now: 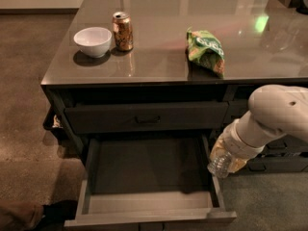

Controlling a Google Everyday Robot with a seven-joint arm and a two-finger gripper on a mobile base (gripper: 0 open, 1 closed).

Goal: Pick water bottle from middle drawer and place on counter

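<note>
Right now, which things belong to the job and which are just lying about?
Job: bottle, held by the tool just right of the open drawer; counter.
Lying about: bowl, can, green bag, all on the counter.

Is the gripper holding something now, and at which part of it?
Yes, the gripper holds the water bottle right of the open drawer; the arm hides the exact place of the hold.
</note>
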